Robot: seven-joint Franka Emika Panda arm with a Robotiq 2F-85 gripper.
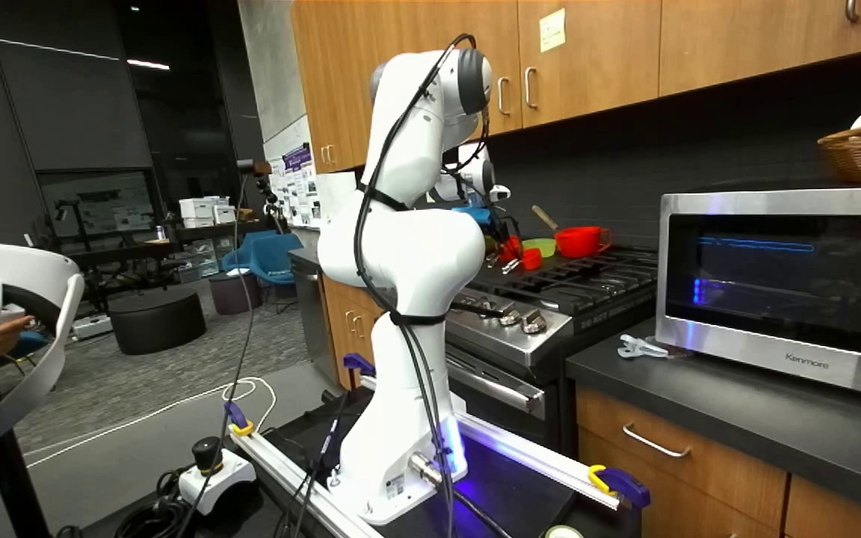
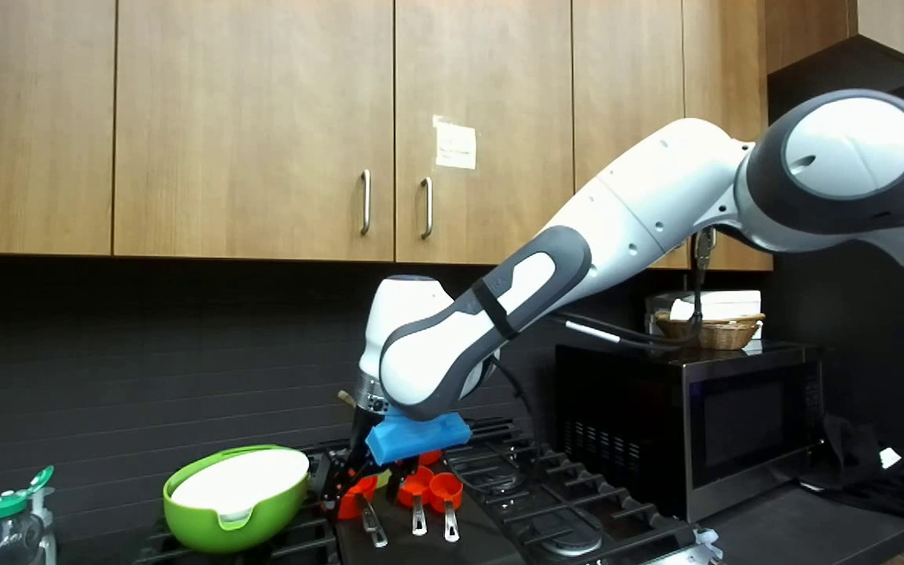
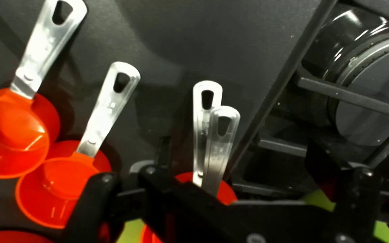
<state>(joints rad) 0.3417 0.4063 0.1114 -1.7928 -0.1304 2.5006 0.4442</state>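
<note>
Hovering over the stove [image 1: 596,281] in an exterior view, on an arm [image 1: 434,250] stretched out, presumably for reach. In an exterior view, with the gripper [image 2: 364,488] at nested red cups [image 2: 351,508], placed on a dark plate [image 2: 409,552], likely for its level top. In the wrist view, with fingers [image 3: 154,179] spread either side of overlapping handles [image 3: 216,148], probably crossed through nesting; impossible to tell whether touching.

Red cups [image 3: 12,135]: smooth plastic is seen, glossed by highlights inside.
Cup handles [image 3: 106,109]: bright, polished metal is shown, stamped with small marks.
Gripper [image 3: 241,162]: a matt finish is seen; metal or plastic cannot be told through the blur.
Stove grates [image 3: 353,98]: dull metal is shown.
Green bowl [image 2: 197,518]: smooth, softly sheened plastic is seen.
Cupboards [image 2: 256,133]: finely grained wood is shown.
Oven [image 1: 782,291]: glossy glass is framed in satin metal.
</note>
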